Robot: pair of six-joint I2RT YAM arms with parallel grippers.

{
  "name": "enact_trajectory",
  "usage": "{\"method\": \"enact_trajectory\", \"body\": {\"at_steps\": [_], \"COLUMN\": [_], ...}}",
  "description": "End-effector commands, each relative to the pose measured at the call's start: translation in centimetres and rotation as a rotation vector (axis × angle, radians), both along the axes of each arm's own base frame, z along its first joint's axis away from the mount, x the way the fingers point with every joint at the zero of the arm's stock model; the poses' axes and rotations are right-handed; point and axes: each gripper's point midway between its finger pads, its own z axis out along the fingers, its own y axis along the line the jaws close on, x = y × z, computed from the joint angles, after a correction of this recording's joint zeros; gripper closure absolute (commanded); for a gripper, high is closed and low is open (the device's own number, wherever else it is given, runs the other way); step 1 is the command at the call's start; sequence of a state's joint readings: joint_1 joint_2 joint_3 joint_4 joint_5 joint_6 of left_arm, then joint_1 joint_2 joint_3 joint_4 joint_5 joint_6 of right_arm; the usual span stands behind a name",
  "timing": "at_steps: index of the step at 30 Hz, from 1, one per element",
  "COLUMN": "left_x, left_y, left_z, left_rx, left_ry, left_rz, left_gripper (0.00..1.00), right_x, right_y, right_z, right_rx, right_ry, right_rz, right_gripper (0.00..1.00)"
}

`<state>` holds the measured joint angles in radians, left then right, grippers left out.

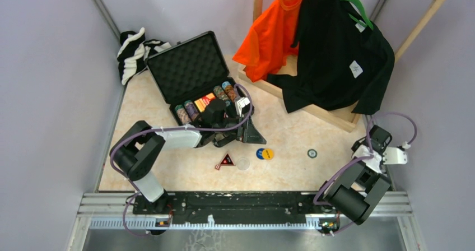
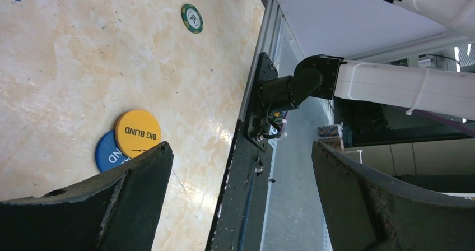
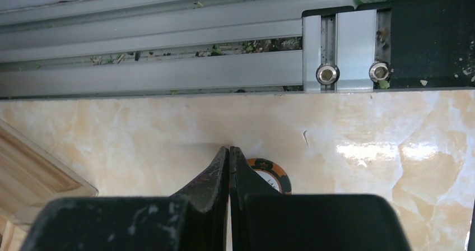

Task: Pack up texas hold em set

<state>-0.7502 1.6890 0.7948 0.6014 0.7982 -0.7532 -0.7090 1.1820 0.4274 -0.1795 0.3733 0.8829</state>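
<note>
The black briefcase (image 1: 187, 69) lies open at the back left. Rows of poker chips (image 1: 185, 114) and a red card deck (image 1: 205, 102) sit in its near half. My left gripper (image 1: 249, 132) hangs by the case's near right corner, open and empty; its jaws stand wide apart in the left wrist view (image 2: 241, 195). The yellow disc (image 2: 138, 132) overlaps the blue disc (image 2: 106, 153) on the table. A clear disc (image 1: 242, 163), a black-red triangle (image 1: 226, 161) and a green chip (image 1: 312, 153) lie loose. My right gripper (image 3: 229, 150) is shut, with an orange-black chip (image 3: 278, 174) on the table just behind its fingertips.
A wooden rack (image 1: 313, 108) with an orange shirt (image 1: 274, 29) and a black shirt (image 1: 341, 49) stands at the back right. A striped cloth (image 1: 134, 52) lies in the back left corner. A metal rail (image 1: 246, 198) runs along the near edge.
</note>
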Motion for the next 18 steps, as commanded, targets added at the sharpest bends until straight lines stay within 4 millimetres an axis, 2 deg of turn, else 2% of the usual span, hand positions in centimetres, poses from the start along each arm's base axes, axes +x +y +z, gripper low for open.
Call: {"method": "enact_trajectory", "body": {"at_steps": [1,5,8,10,12,13,14,16,18], "left_x": [0.1,-0.1,-0.1,0.1,0.6,0.9,1.3,2.4,3.5], "left_y": [-0.1,-0.1,-0.1,-0.1,-0.1,-0.2,-0.2,-0.6,-1.4], "left_z": [1.1,1.2,1.3,1.4,1.1,1.0,0.8,0.6,0.0], "left_rx": [-0.038,-0.043,-0.046,-0.046,-0.030,-0.022,-0.013,-0.001,0.018], "left_ry": [-0.016,-0.010,-0.014,-0.028,-0.056,-0.078,-0.100,-0.164,-0.174], "left_rz": [-0.014,-0.016,-0.015,-0.009,0.010,0.013,0.024,0.044,0.060], "left_gripper": [0.02,0.02,0.02,0.02,0.02,0.02,0.02,0.02,0.02], "right_x": [-0.6,-0.7,-0.5,-0.2,0.6,1.4,2.2,3.5,4.5], "right_y": [1.5,2.6,2.7,2.2,1.8,1.7,1.7,2.3,3.9], "right_z": [-0.9,-1.2,-0.3,0.9,2.9,4.3,6.3,9.7,13.2], "right_rx": [0.028,0.036,-0.009,-0.048,-0.095,-0.133,-0.183,-0.271,-0.344], "right_ry": [0.028,0.033,0.028,-0.002,-0.052,-0.097,-0.157,-0.253,-0.379], "right_rz": [0.037,0.065,0.068,0.068,0.099,0.137,0.186,0.292,0.395], "right_gripper": [1.00,1.00,1.00,1.00,1.00,1.00,0.96,0.81,0.66]}}
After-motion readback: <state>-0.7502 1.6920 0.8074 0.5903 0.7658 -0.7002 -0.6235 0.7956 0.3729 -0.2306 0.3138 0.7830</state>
